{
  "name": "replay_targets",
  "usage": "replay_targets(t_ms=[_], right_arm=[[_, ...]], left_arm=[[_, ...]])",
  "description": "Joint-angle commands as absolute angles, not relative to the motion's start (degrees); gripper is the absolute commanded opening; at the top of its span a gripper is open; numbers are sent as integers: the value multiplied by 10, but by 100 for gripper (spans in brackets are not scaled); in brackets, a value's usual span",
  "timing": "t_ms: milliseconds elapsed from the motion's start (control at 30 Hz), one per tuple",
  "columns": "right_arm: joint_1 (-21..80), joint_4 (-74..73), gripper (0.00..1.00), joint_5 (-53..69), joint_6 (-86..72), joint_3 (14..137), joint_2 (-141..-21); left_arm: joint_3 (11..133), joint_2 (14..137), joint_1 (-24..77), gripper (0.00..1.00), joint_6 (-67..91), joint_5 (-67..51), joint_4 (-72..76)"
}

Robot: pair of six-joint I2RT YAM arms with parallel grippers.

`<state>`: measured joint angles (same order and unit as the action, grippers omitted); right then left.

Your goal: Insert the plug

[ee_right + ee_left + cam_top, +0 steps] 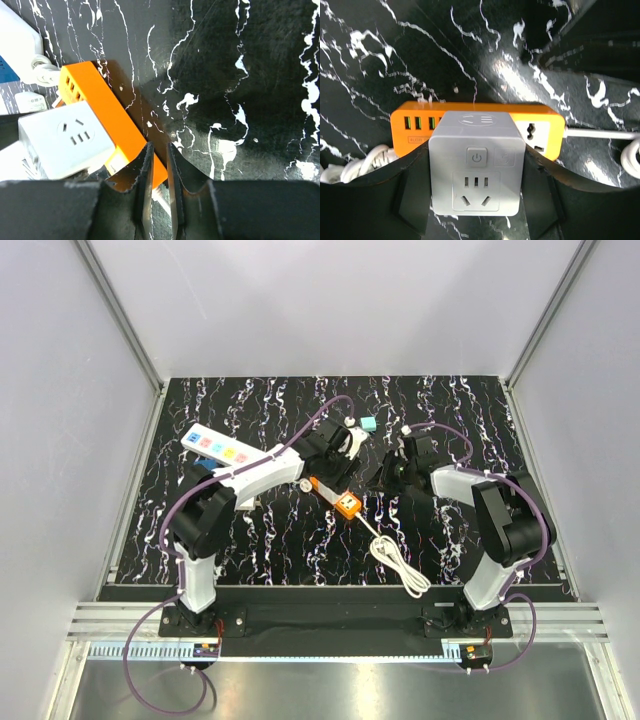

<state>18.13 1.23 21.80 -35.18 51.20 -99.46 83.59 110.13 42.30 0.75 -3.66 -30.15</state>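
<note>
Orange power strip [420,122] has the plug [445,170] against it, clamped by the left gripper [477,192]. Right gripper [159,165], beside the strip's end, is pinched closed, empty. Only the left wrist view shows the plug's power button [476,158].

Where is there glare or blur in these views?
Left wrist view: glare on the glossy table beyond the plug, which is sharp. Right wrist view: softer sheen on the table, orange power strip crisp. Top view: evenly lit, no blur.
</note>
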Motion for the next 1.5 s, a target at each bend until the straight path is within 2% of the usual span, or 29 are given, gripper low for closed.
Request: replay_targets(t_ms=[0,67,100,200,300,333,500,533,567,800,867,967,1033,1267,1367,1467], right_arm=[[184,18,23,202,-341,506,-972],[184,18,24,203,-340,501,-968],[184,18,24,202,-342,497,-966],[184,15,27,201,-338,495,-954],[184,3,32,197,-333,497,-938],[184,3,34,196,-331,499,-929],[184,-47,46,190,-308,516,-898],[184,-62,47,185,-306,519,-885],[184,-68,47,182,-302,522,-878],[185,-138,52,174,-294,564,-841],[185,-142,40,181,-301,575,-838],[200,-143,15,190,-314,600,-843],[228,-148,10,192,-317,627,-860],[296,-152,11,185,-309,692,-932],[321,-152,11,177,-306,685,-964],[345,-153,10,162,-302,668,-995]], left_arm=[[795,1164,435,0,40,-64,-366],[805,1172,435,0,45,-70,-366],[805,1171,435,5,47,-73,-365],[811,1157,435,34,49,-59,-370],[837,1136,434,46,42,-45,-399],[858,1131,434,54,42,-38,-408],[923,1102,434,74,37,-30,-453],[945,1096,434,89,34,-26,-459],[956,1094,434,99,33,-19,-471],[1012,1077,414,99,33,-2,-485],[1009,1056,396,99,54,10,-480],[976,1007,327,99,96,5,-445],[934,963,279,99,110,11,-419],[817,877,217,99,120,38,-327],[772,847,215,99,126,69,-309],[749,827,215,99,124,51,-302]])
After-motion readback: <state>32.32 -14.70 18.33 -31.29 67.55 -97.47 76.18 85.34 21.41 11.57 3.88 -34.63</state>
